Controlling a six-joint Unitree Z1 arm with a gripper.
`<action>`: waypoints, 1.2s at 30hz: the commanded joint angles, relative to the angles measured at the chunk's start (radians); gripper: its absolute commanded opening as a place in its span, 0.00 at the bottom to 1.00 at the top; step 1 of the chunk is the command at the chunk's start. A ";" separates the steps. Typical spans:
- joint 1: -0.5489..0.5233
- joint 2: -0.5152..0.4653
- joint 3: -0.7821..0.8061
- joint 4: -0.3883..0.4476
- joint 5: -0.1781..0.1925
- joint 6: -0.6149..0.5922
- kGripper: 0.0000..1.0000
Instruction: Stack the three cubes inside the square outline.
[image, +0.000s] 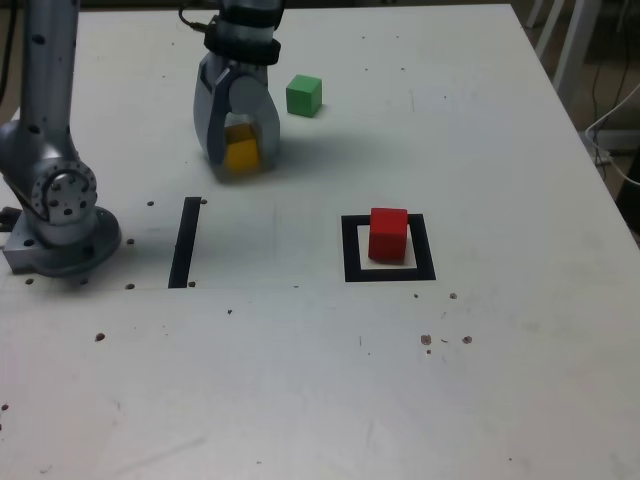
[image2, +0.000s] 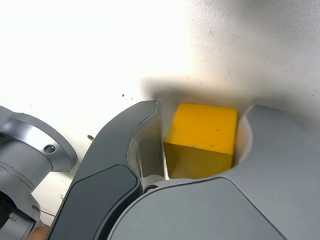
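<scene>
Looking down at the tabletop (image: 300, 390), we see our fingers (image: 238, 150) lowered around the yellow cube (image: 242, 155), one on each side of it. In the wrist view the yellow cube (image2: 202, 137) sits between them, one finger touching a face and the other just beside the opposite face with a thin gap; we cannot tell whether it is firmly gripped. The fingers stand only about a cube's width apart. The green cube (image: 304, 95) rests near the fingers, toward the exterior view's right. The red cube (image: 388, 235) stands well apart from them, inside the square outline (image: 352, 250). A straight black strip (image: 185, 242) lies between the fingers and the arm's base (image: 60, 240).
</scene>
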 joint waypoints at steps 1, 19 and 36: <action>-0.008 -0.009 0.002 0.000 0.003 0.001 0.29; -0.238 -0.072 -0.084 0.093 0.030 -0.070 0.29; -0.504 -0.057 -0.335 0.251 -0.014 -0.186 0.29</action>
